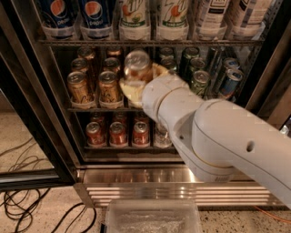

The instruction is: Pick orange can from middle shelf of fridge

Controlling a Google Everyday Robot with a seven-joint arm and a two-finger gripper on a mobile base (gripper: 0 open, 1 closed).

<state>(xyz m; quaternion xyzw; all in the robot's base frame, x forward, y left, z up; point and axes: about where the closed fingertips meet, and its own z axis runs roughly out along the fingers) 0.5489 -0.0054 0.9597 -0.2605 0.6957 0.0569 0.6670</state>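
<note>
Our claw [143, 82] pinches the orange can [136, 66], which tilts with its lid toward us, just in front of the middle shelf [91, 108] of the fridge [118, 176]. Other gold cans [79, 86] stand at its left.

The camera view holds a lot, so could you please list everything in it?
fridge: one, black frame, steel base
Pepsi bottles: two, blue, top rack left
7UP bottles: two, green labels, top rack middle
orange cans: several, gold, middle shelf left
green cans: several, middle shelf right
red cans: three in front, bottom rack
clear bin: one, floor in front
cables: black, floor left
arm: white, from right
hand: shut on one tilted orange can
</note>
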